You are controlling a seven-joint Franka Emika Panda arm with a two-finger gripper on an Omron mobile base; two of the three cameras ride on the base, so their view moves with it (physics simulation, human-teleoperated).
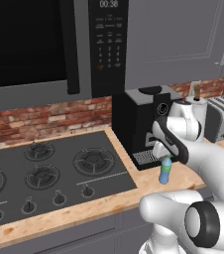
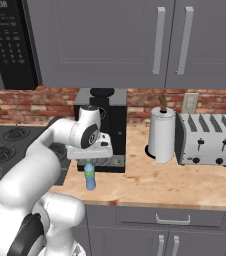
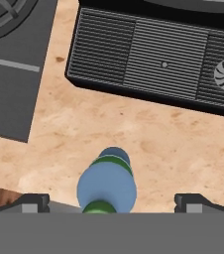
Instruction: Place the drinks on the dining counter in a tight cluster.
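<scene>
We have our gripper (image 3: 111,202) poised directly above the slim blue bottle (image 2: 90,175), and that vertical stacking is what the coming move turns on: in the hand view the bottle's blue body and green label sit between our two fingers (image 3: 31,202), one tip off to each side and both well apart from the plastic, so the bottle lies straight ahead along the line the hand looks down. The fingers are spread wide and released, holding nothing. The bottle stands upright on the wood surface (image 2: 185,187), its long axis vertical and its cap pointing up toward the hand; from the right base view it rests just in front of the black coffee machine (image 2: 107,117), near the front edge of the surface, with the stove top (image 1: 44,168) off to one side and the paper-towel roll (image 2: 162,134) and toaster (image 2: 207,139) further along on the other. We judge that a straight descent along the bottle's own axis would bring the fingers to either side of its body, with no sideways correction obviously needed. We cannot tell from these views how much gap remains between the fingertips and the bottle's top. This surface is not the dining counter, so the bottle is yet to be carried there.
</scene>
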